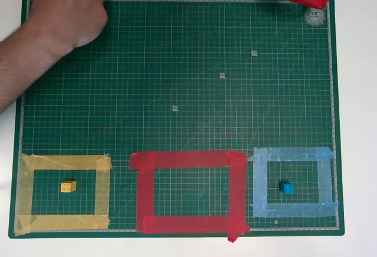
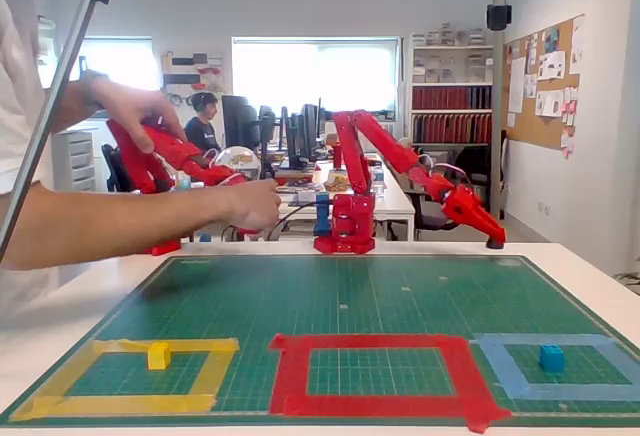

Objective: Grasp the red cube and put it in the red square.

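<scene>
Hand [image 1: 68, 12] closed over mat's far-left corner; red cube not seen, maybe inside fist. Red square [image 1: 188, 160] near centre, bare. Gripper [image 2: 478, 221] far right, finger state unclear. Risk: long reach, person's arm obstructing.

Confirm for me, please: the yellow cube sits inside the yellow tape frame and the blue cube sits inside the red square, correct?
Not quite. The yellow cube does sit inside the yellow tape frame, but the blue cube sits inside the light-blue tape frame, not the red square. The overhead view shows this plainly, and the fixed view agrees.
</scene>
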You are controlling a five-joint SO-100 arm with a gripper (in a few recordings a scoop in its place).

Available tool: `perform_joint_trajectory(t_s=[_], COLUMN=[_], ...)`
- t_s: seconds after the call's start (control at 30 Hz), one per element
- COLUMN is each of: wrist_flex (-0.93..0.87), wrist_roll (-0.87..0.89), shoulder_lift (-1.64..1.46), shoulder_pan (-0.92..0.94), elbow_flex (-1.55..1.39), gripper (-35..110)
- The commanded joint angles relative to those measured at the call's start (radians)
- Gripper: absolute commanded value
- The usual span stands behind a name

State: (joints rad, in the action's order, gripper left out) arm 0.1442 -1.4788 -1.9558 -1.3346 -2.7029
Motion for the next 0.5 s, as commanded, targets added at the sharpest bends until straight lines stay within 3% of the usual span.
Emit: perform_joint_trajectory(t_s=[0.0,0.2,0.47], wrist_flex=[0.015,-0.049,-0.052], wrist_roll=[-0.005,-0.002,-0.005], shoulder_lift=[-0.232,-0.437,-0.652], shoulder_pan=[0.023,0.117,0.402], elbow_flex=[-0.081,-0.141,-0.199], gripper=[-1,-1,-1])
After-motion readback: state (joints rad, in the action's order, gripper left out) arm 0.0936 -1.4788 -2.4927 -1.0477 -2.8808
